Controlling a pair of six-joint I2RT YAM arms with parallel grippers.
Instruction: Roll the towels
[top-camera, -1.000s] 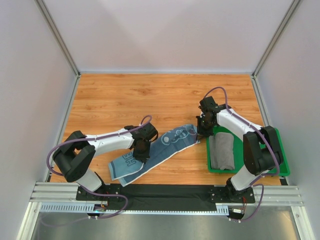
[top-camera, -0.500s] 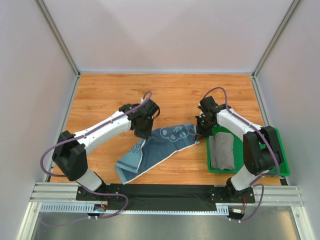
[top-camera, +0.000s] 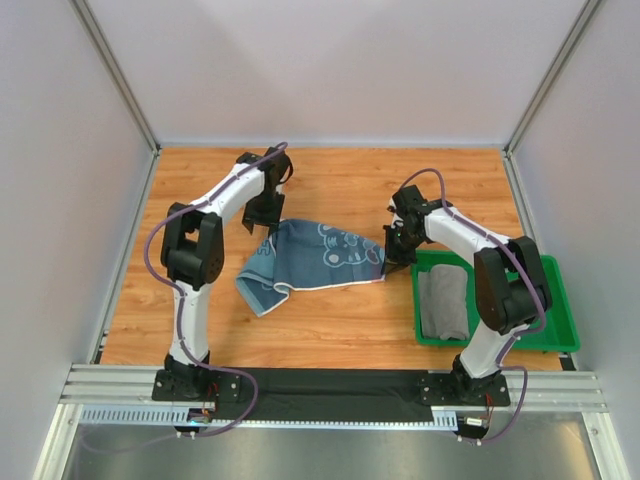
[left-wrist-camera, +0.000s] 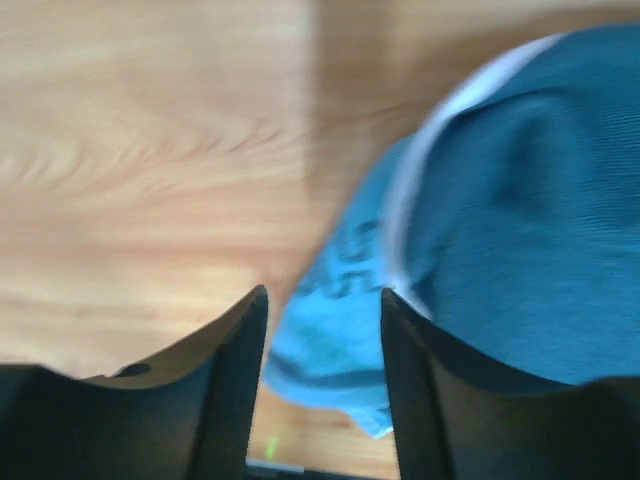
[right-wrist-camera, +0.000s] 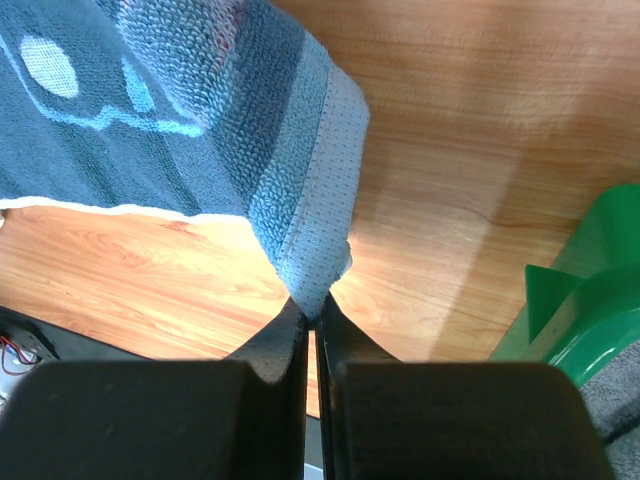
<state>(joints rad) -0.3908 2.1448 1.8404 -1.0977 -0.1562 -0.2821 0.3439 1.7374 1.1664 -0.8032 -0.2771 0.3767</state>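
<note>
Rumpled blue towel shows white print; right gripper pinches its 3 o'clock corner; left gripper stands parted at 11.

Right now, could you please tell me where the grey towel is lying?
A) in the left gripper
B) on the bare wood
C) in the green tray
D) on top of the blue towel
C: the grey towel lies inside the green tray, apart from the blue towel on the wood.

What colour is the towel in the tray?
The towel is plain grey, best seen in the top view.
</note>
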